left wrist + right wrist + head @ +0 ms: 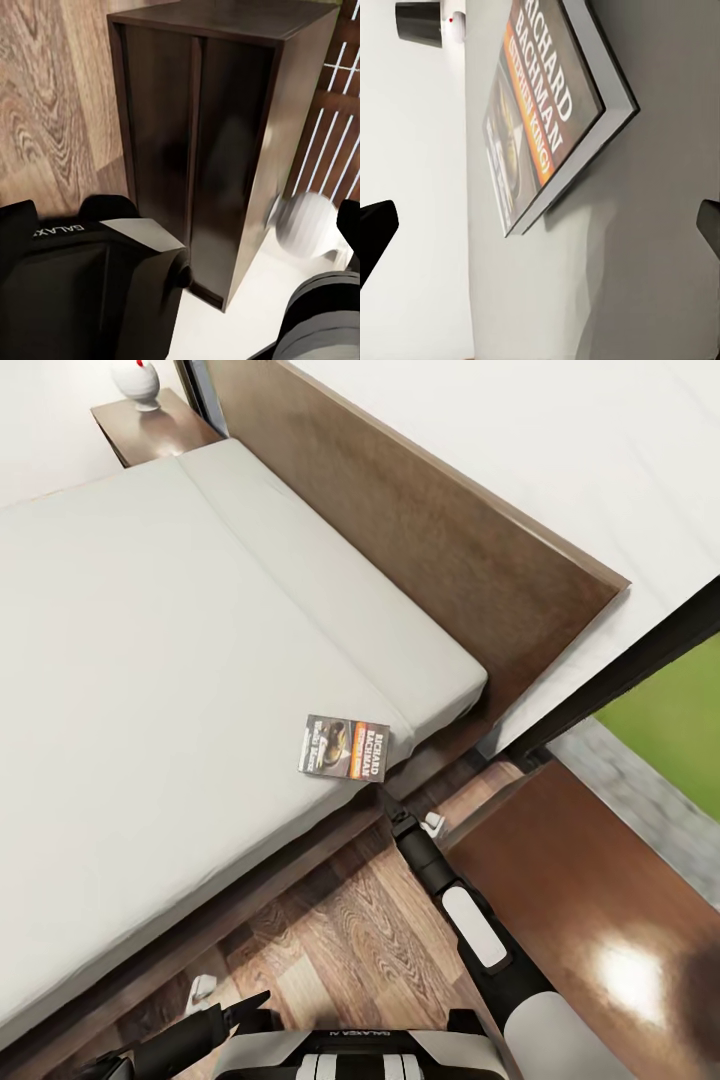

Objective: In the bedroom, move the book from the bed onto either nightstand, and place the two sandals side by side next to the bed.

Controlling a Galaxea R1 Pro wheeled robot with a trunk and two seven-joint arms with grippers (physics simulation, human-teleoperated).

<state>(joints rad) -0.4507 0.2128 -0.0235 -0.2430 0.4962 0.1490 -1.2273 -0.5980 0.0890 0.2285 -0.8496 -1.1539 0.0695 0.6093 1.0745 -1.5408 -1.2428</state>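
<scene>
A white rounded lamp [137,380] with a red mark stands upright

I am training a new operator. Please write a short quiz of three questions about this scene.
1. True or false: the book lies flat on the bed, near its edge.
2. Which claw reaches toward the book? A) left B) right
3. Fill in: the right claw is ____ (open/shut).

Key: 1 true. 2 B; the right wrist view shows the book between its spread fingertips. 3 open.
</scene>
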